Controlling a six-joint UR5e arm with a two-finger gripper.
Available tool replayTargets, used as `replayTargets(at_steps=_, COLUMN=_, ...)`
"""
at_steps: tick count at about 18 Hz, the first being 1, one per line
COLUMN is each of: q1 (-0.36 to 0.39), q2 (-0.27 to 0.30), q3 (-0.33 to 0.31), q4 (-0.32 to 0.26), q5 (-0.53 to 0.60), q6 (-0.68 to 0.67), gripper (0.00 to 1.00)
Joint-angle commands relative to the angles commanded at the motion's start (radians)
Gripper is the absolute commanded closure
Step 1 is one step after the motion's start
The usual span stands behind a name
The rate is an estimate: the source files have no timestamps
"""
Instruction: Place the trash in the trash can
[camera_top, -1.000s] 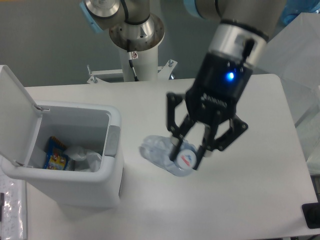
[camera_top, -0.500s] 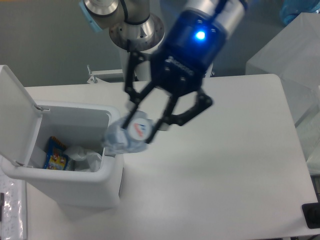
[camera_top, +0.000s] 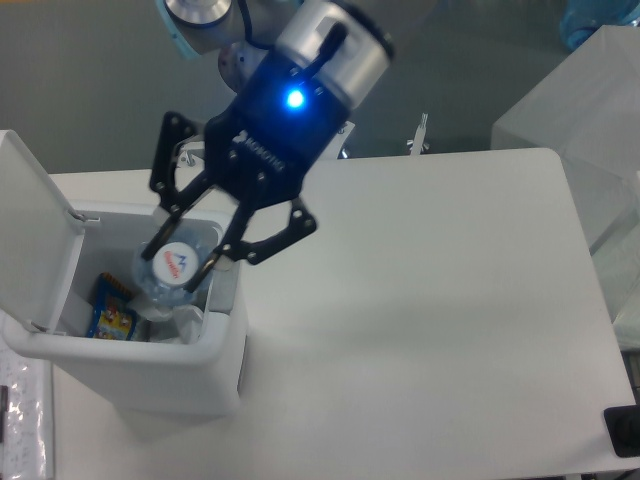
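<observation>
My gripper (camera_top: 183, 256) hangs over the open white trash can (camera_top: 150, 375) at the left, shut on a crushed clear plastic bottle (camera_top: 166, 272) whose white cap with a red-and-blue mark faces the camera. The bottle is held above the bin's inside, near its right wall. Under it, at the bin's bottom, lies a crumpled whitish plastic bag (camera_top: 180, 322), partly hidden by the bottle. The bin's flat lid (camera_top: 28, 232) stands up on the left side.
A blue-and-yellow snack packet (camera_top: 112, 312) lies inside the bin at its left. A translucent box (camera_top: 580, 120) stands at the table's right edge. The arm's base and mounting bracket (camera_top: 424, 130) are at the back of the table.
The gripper has carried the bottle leftward from the middle of the table, past the bin's right rim, to a spot over the bin's opening.
</observation>
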Motion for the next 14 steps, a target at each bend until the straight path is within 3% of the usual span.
replayTargets(at_steps=2, q1=-0.005, q2=0.012, q3=-0.043, q4=0.005, q5=0.000, q6=0.040, gripper=0.43)
replayTargets(at_steps=3, q1=-0.005, q2=0.021, q3=-0.057, q4=0.003, q5=0.000, q6=0.054, gripper=0.38)
replayTargets(at_steps=4, q1=-0.005, q2=0.028, q3=-0.069, q4=0.005, q5=0.000, q6=0.061, gripper=0.16)
replayTargets(at_steps=5, q1=-0.005, q2=0.032, q3=-0.074, q4=0.005, q5=0.000, q6=0.074, gripper=0.01)
replayTargets(at_steps=9, q1=-0.002, q2=0.034, q3=-0.069, q4=0.003, q5=0.002, q6=0.092, gripper=0.00)
replayTargets(at_steps=14, q1=0.087, q2=0.012, q3=-0.049, q4=0.009, q5=0.005, q6=0.103, gripper=0.00)
